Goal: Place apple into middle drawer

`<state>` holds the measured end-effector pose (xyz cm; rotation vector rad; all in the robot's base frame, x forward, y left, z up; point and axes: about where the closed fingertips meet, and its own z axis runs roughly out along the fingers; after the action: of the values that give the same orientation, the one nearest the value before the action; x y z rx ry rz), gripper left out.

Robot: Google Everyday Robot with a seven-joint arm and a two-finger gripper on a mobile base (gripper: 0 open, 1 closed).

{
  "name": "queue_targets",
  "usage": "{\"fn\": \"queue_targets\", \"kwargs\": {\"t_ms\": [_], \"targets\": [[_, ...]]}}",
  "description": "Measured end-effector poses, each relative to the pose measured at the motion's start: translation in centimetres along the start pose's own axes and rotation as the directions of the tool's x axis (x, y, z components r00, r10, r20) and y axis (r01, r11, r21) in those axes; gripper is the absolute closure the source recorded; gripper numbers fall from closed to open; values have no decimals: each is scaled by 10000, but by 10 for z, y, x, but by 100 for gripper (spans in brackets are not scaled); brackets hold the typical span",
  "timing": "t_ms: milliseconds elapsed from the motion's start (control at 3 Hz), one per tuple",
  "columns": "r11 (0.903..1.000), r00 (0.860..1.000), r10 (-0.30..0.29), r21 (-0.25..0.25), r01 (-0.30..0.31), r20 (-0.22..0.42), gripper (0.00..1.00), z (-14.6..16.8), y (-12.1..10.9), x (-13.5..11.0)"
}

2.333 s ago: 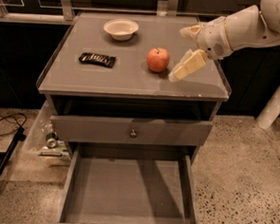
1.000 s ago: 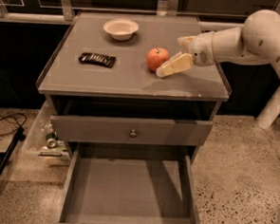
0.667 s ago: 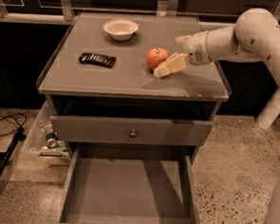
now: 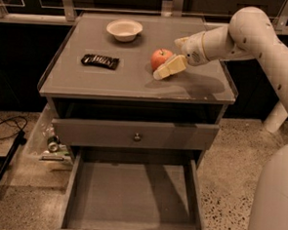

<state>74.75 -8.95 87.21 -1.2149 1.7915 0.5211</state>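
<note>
— Which step?
— Reaching. My gripper (image 4: 169,60), upper centre, is spread beside the apple (image 4: 159,57) on the cabinet top (image 4: 112,81).
— Next?
— I think: pinch it, lift, then lower into the middle drawer (image 4: 129,194), open at bottom centre.

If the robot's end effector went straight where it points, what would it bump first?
Probably the apple: the end effector points at it from close beside it, above the cabinet top, though depth is hard to judge.
</note>
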Motion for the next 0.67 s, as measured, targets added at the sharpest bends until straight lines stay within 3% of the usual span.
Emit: {"fn": "queue_targets", "kwargs": {"t_ms": [667], "targets": [[10000, 10000, -2, 0, 2, 2, 43, 0, 0, 0]]}}
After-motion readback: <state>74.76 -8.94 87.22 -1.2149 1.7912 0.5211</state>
